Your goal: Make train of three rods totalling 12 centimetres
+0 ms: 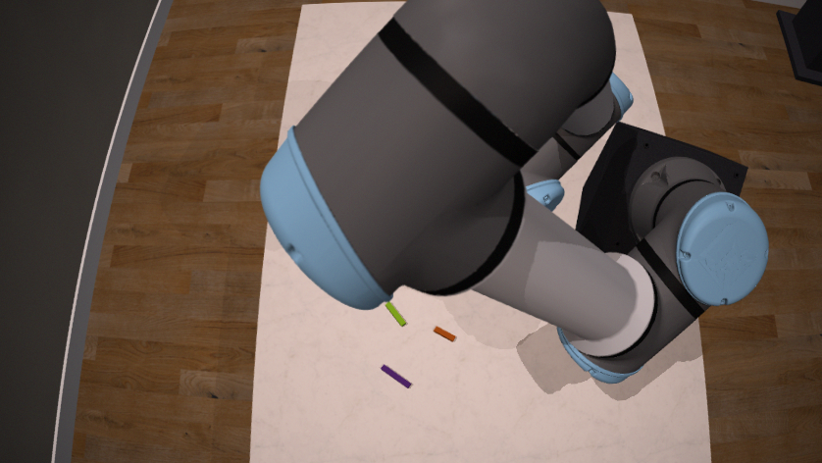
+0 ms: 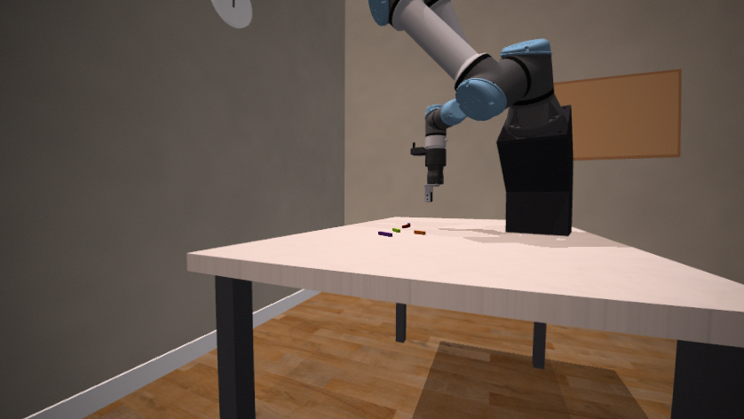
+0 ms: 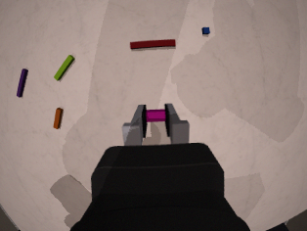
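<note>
Above the pale table [image 2: 312, 265], well clear of its surface, the gripper [image 3: 154, 126] hangs with its jaws clenched on the magenta rod [image 3: 154, 115], which sits crosswise between the fingertips. Taking the red rod [image 3: 153, 44] as the landmark: it lies flat on the table ahead of the gripper in the wrist view, with nothing touching either of its ends. The tiny blue rod [image 3: 205, 29] lies off its right end, near but apart. Out beyond its left end lie the lime rod [image 3: 64, 68], then the purple rod [image 3: 21, 82] further out, and the orange rod [image 3: 58, 116] nearer the arm's side; all three are apart from one another and from the red one.

As I judge it, no train exists yet: no two rods touch end to end. The carried magenta piece looks meant as one member. With the rods I can see, lime, orange and magenta miss twelve, while purple, orange and magenta reach it. So laying down the magenta rod, bringing two partners into line, closing the gaps and releasing are all left.
</note>
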Motion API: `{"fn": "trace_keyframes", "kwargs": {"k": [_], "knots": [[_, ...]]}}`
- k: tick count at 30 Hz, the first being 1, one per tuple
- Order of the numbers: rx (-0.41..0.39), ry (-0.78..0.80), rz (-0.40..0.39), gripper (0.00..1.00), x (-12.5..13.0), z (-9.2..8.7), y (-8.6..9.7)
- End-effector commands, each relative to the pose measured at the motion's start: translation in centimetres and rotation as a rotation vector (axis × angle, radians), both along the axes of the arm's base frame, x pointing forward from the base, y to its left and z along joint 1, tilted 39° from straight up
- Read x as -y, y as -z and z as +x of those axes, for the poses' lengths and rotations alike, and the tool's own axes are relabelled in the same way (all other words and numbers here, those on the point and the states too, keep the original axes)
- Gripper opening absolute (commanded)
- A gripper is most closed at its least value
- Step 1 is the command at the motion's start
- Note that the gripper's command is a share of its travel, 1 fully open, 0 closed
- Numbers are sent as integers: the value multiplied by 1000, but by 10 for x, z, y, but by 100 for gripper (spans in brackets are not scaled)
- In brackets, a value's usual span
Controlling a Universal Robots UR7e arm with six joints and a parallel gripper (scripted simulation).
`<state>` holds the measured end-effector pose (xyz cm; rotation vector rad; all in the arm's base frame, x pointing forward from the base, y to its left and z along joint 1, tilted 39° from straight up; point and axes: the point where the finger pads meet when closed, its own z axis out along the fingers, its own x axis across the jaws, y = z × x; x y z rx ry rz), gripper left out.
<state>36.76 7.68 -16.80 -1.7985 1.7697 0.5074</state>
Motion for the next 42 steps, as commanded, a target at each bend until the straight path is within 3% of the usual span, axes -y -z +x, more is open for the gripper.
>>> {"fn": "trace_keyframes", "kwargs": {"k": [1, 12, 20, 34, 42], "knots": [[1, 0, -1, 40, 0, 0, 0], [1, 0, -1, 40, -5, 1, 6], [1, 0, -1, 40, -15, 3, 20], [1, 0, -1, 40, -47, 9, 60], [1, 0, -1, 40, -52, 10, 67]]}}
